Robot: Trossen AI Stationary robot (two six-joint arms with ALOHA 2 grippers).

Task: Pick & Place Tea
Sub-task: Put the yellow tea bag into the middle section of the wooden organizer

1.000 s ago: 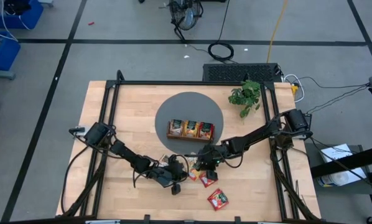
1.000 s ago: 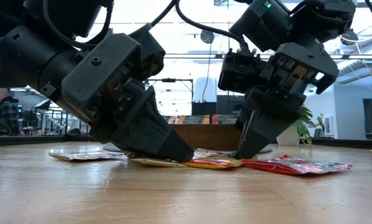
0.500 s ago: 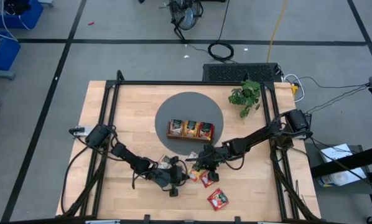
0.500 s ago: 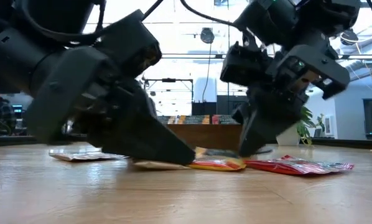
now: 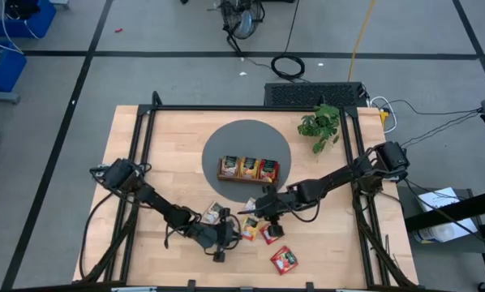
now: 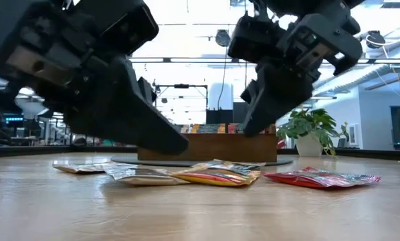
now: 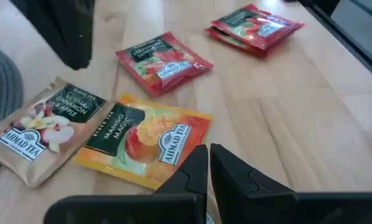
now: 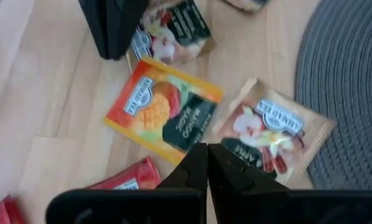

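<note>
Grippers hover just above the tabletop, both empty: the left gripper (image 7: 208, 163) has its fingers nearly together, the right gripper (image 8: 208, 163) fully closed. Between them on the wooden table (image 5: 137, 154) lie loose tea sachets (image 7: 144, 140), orange, tan and red. More sachets fill the wooden tray (image 5: 248, 169) on the grey mat (image 5: 226, 138).

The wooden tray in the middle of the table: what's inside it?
The wooden tray holds tea sachets standing in its three compartments, one group each: tan, orange-yellow and red. How many stand behind the front ones is hidden. The tray rests on a round grey mat.
</note>
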